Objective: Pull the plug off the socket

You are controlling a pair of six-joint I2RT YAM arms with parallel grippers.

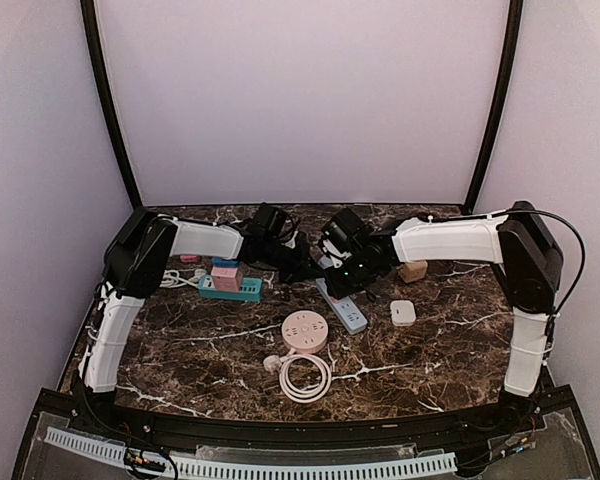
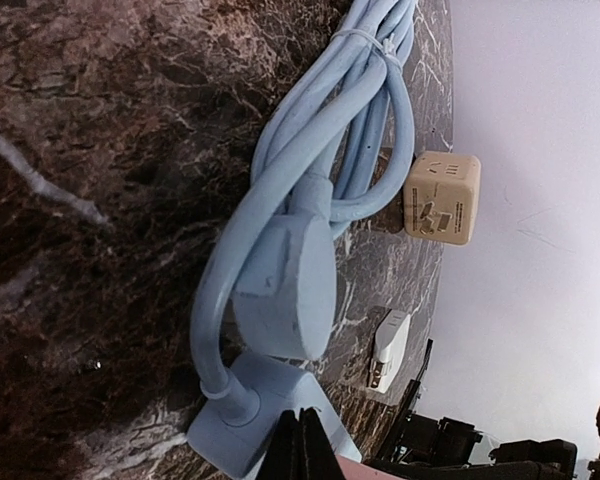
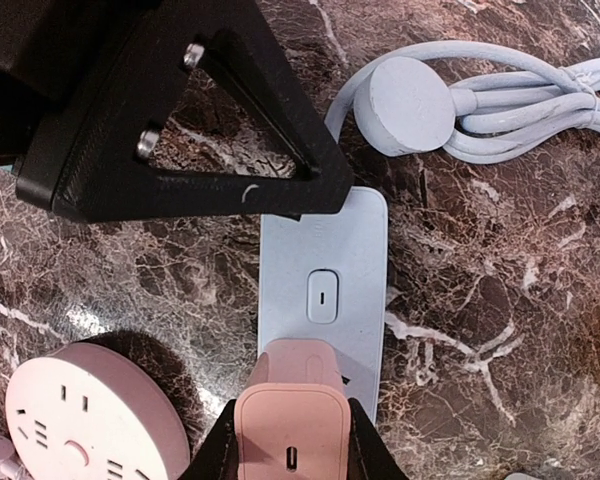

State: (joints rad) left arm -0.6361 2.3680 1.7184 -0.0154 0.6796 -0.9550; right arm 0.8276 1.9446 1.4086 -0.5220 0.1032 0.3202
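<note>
The pink plug (image 3: pixel 292 425) sits in the light-blue power strip (image 3: pixel 323 290), which lies on the marble worktop (image 1: pixel 450 340) near its middle, a little toward the back edge. The right gripper (image 3: pixel 290 452) is clamped on the plug, one finger flat against each side. The left gripper (image 2: pixel 302 450) has its fingers together, tips down at the strip's far end, next to the strip's own round plug (image 3: pixel 410 105) and bundled cord (image 3: pixel 525 100).

We judge the plug to be a light, rigid plastic block with smooth, slightly slippery sides, held in only by the friction of its pins. The strip looks light too, so it would likely rise with the plug unless it is pinned down. The best hold is where the right fingers sit now, on the two flat sides. The pull should go straight out along the pins, because tilting could jam them.

We cannot see the pins, so we cannot say how deep the plug sits. The right wrist view cuts off the plug's lower part and the strip's near end. From above, the arms cover the plug and both grippers. We cannot tell whether the left tips actually press on the strip or only touch it.
</note>
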